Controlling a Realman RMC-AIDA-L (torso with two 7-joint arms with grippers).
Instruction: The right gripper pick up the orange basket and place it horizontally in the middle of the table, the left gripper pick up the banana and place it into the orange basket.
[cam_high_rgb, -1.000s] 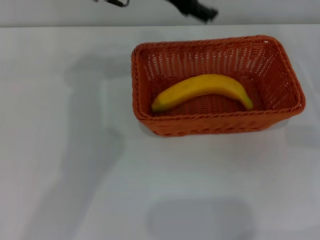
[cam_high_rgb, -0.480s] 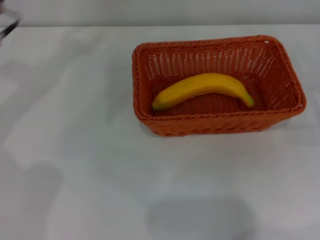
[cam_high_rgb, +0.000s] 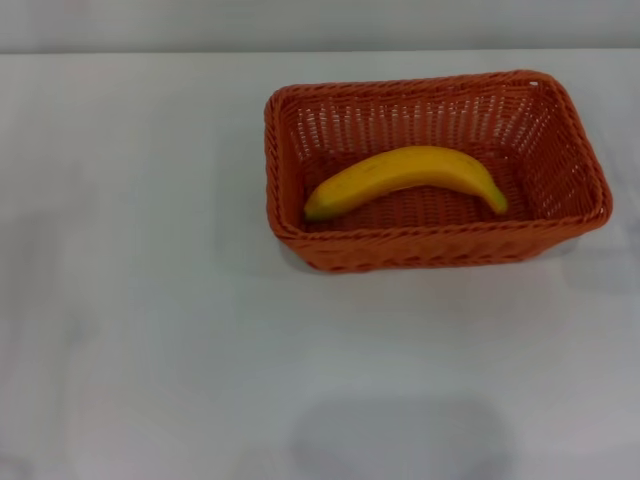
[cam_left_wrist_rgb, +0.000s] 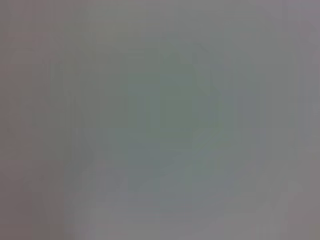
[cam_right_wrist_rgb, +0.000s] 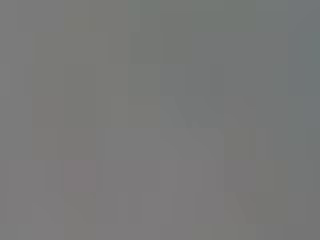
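The banana (cam_high_rgb: 405, 180) is lying inside the orange basket (cam_high_rgb: 436, 246), which is sitting lengthwise on the table (cam_high_rgb: 150, 300) — I am judging both placements done. Neither of my grippers is showing in any view, so I cannot tell their state.

Plain white, smooth tabletop (cam_high_rgb: 150, 330) filling nearly the whole head view; a pale grey wall strip (cam_high_rgb: 320, 22) runs along its far edge. Soft, even lighting; faint grey shadows lie near the front edge.
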